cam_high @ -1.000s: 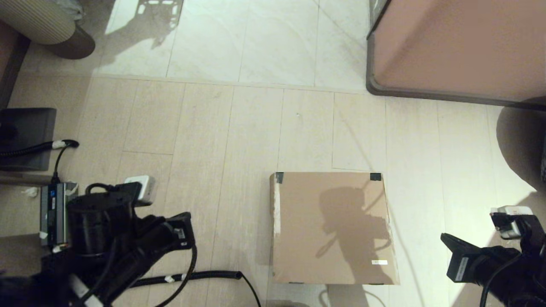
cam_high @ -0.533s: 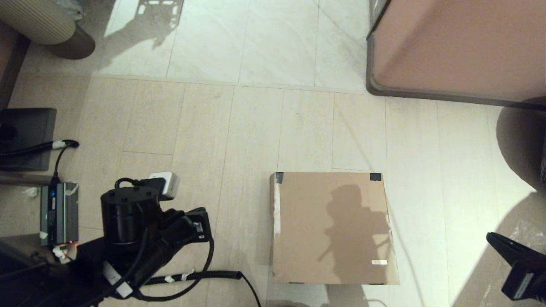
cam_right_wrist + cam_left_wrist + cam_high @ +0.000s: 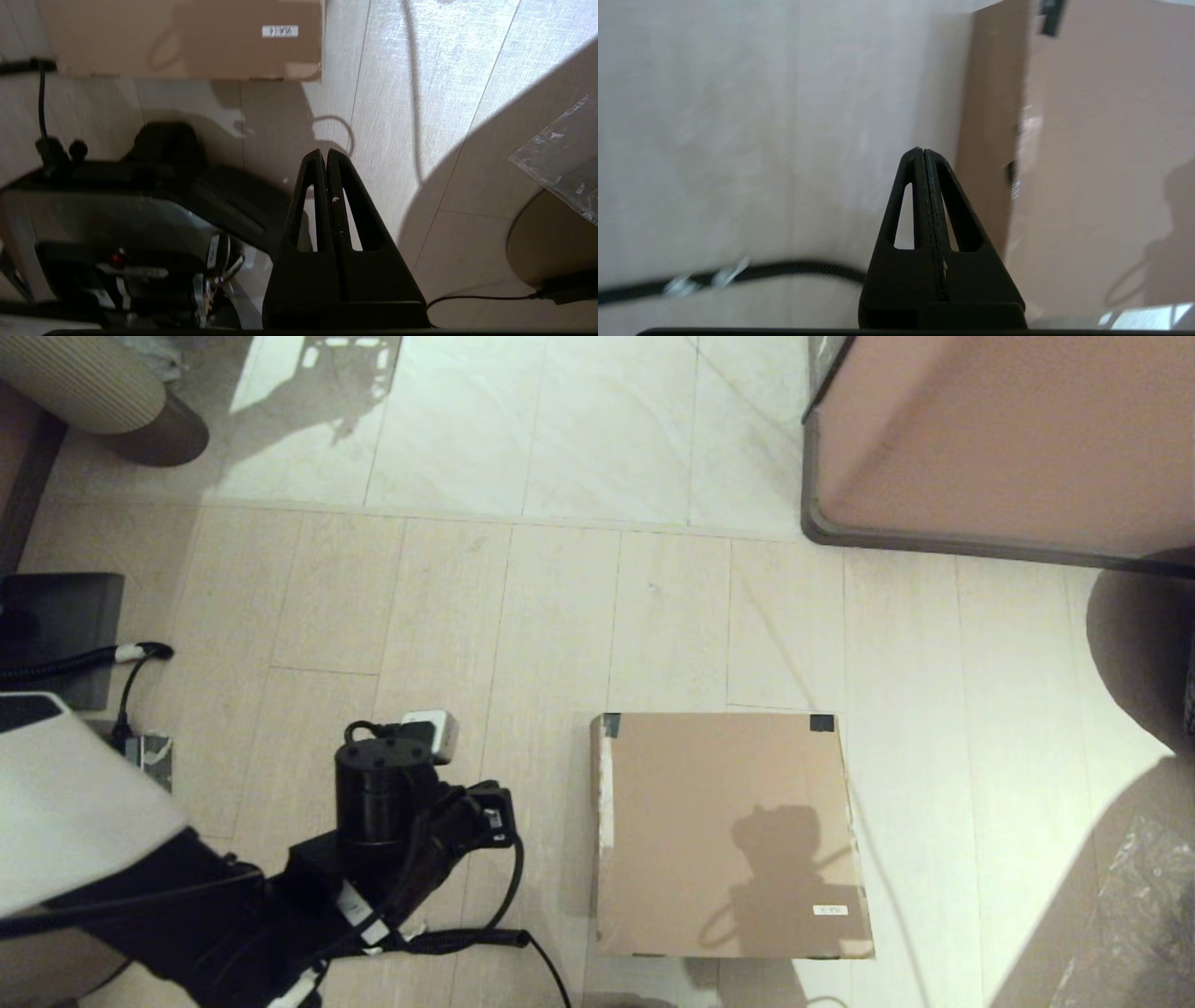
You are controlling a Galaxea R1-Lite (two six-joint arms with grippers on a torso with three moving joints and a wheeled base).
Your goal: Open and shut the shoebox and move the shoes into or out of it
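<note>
The shoebox (image 3: 728, 835) sits on the floor with its lid closed. Black tape marks its two far corners, and a small white label (image 3: 830, 910) is near the right front corner. No shoes are in view. My left arm (image 3: 383, 793) reaches in just left of the box. The left gripper (image 3: 923, 150) is shut on nothing, close beside the box's left side wall (image 3: 987, 154). My right gripper (image 3: 325, 151) is shut and empty, out of the head view. It hangs over the floor in front of the shoebox (image 3: 187, 37), next to the robot base (image 3: 117, 233).
A large pinkish-brown cabinet (image 3: 1008, 439) stands at the far right. A black coiled cable (image 3: 448, 941) lies on the floor left of the box. A dark block (image 3: 56, 625) and a striped round object (image 3: 84, 383) are at the left, and a clear plastic bag (image 3: 1148, 915) is at the lower right.
My left arm has swung right and forward, towards the box's left side. My right arm has drawn back out of the head view at the lower right. The box has not moved.
</note>
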